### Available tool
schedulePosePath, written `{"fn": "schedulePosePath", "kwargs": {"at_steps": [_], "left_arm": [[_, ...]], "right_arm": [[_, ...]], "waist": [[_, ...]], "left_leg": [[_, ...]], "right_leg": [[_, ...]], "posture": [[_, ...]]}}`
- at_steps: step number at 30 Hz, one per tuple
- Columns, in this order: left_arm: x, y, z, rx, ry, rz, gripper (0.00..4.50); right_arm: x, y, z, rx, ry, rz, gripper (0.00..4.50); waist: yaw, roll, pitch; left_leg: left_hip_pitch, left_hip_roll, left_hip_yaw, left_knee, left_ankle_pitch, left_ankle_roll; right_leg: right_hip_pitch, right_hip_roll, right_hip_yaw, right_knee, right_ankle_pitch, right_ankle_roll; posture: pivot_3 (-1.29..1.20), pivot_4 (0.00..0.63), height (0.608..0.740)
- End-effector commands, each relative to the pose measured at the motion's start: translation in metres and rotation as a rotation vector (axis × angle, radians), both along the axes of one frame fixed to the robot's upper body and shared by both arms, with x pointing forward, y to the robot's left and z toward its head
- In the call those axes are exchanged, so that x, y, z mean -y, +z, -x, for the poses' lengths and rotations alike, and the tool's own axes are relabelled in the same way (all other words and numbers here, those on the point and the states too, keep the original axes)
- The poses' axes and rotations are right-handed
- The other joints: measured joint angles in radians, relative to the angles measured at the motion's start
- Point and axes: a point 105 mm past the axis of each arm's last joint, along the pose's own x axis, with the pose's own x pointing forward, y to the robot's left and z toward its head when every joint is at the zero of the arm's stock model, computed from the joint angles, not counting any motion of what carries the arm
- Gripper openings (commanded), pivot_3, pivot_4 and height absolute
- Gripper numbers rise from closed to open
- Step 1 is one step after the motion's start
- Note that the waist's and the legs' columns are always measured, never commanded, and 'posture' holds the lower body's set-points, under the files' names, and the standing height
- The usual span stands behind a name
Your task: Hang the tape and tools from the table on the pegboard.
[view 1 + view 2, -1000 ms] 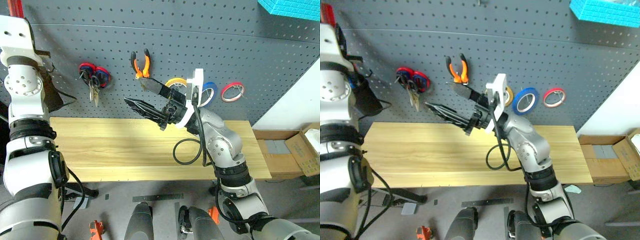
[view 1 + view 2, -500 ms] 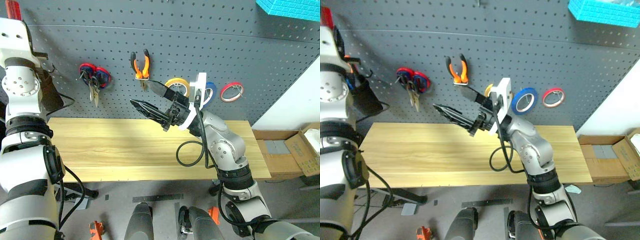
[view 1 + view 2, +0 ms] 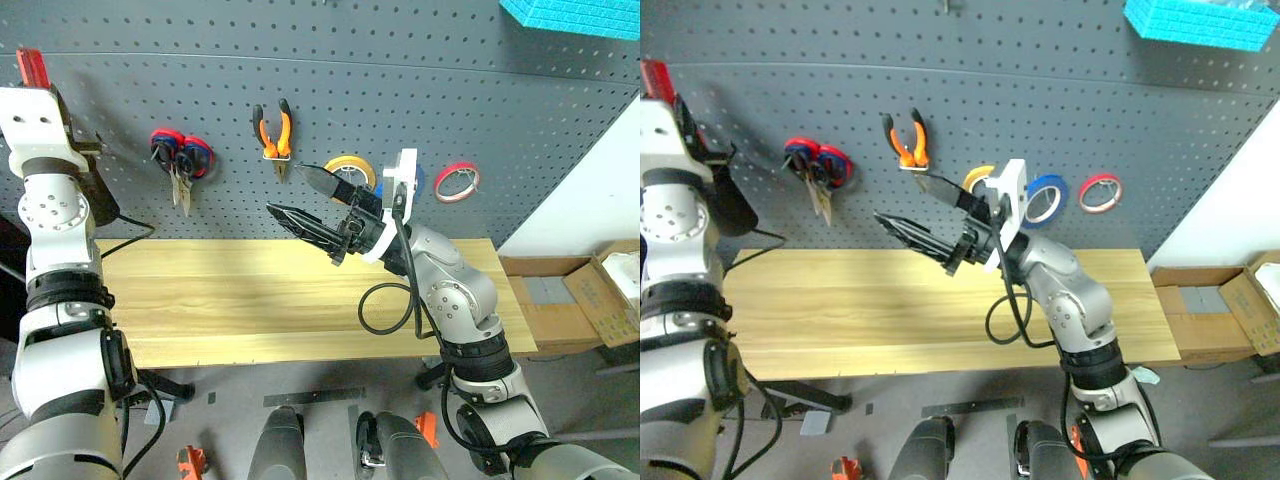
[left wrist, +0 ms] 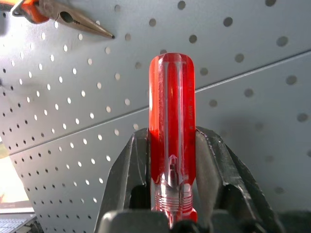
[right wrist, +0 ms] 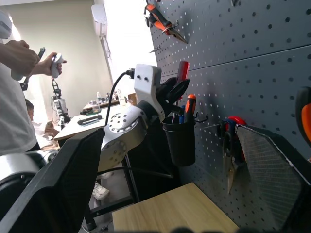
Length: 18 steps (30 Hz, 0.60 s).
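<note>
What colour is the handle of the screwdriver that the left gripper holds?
The screwdriver handle is clear red, shown best in the left wrist view, clamped in the left gripper.

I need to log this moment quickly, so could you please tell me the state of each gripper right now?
Left gripper: shut on the red-handled screwdriver, beside the pegboard.
Right gripper: open, holding nothing, above the table.

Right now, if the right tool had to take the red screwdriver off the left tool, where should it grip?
Probably take the screwdriver by the free top of its handle, which juts past the left tool. Close across it from the side: it is long, with grooves and ridges running along it, and its lower part is clamped. The right tool stands open.
</note>
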Motion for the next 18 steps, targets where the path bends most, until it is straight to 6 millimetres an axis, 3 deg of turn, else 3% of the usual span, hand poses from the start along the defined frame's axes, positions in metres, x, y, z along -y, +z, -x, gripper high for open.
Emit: {"fn": "schedulePosePath", "kwargs": {"at_steps": [1,10,18], "left_arm": [[-0.002,0.005,0.014,0.059,0.012,0.034,0.88],[-0.008,-0.01,0.021,0.031,0.018,0.162,0.88],[-0.004,-0.005,0.016,0.046,-0.027,0.198,3.54]], "right_arm": [[0.002,0.011,0.008,0.052,0.012,-0.016,4.5],[0.001,0.01,0.009,0.048,0.026,-0.009,4.5],[0.002,0.009,0.009,0.047,0.025,-0.003,4.5]], "waist": [[-0.002,0.0,0.0],[0.0,0.0,0.0],[0.0,0.0,0.0]], "left_leg": [[0.0,0.0,0.0,0.0,0.0,0.0],[0.001,0.001,-0.001,0.0,0.001,0.0],[0.001,0.0,-0.001,0.001,0.001,0.001]], "right_leg": [[0.0,0.0,0.0,0.0,0.0,0.0],[0.0,-0.001,0.0,0.001,0.0,0.0],[0.001,-0.001,0.0,0.001,0.0,0.0]], "posture": [[0.2,0.164,0.74],[0.21,0.173,0.74],[0.2,0.174,0.74]]}}
